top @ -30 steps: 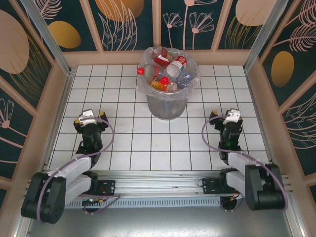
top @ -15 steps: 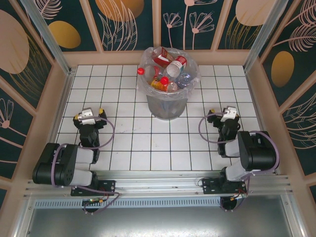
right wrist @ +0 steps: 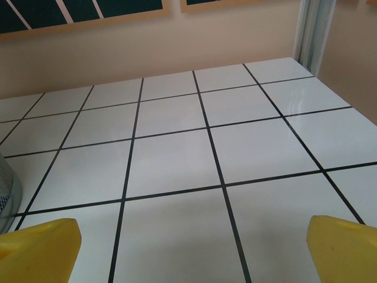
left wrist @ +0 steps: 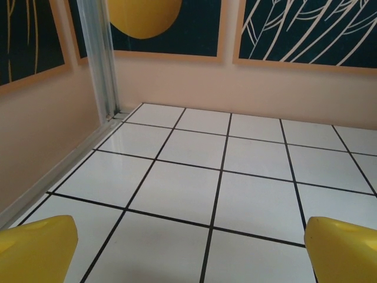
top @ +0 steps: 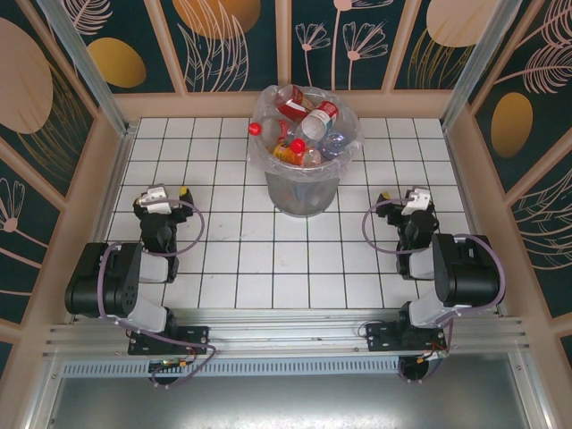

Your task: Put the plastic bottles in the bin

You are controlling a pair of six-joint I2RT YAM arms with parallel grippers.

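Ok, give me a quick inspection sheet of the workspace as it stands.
Surface: white tiled table top with black grid lines, looks clean.
Job's things: clear plastic bottles with red and orange labels, heaped to the rim of the grey round bag-lined bin.
Clutter: nothing seen.
Grippers: left gripper open, empty; right gripper open, empty; both over bare tiles.
Cables: purple cables loop beside each wrist, apart from the bin.
Surroundings: dark leaf-patterned wall panels, aluminium corner posts.
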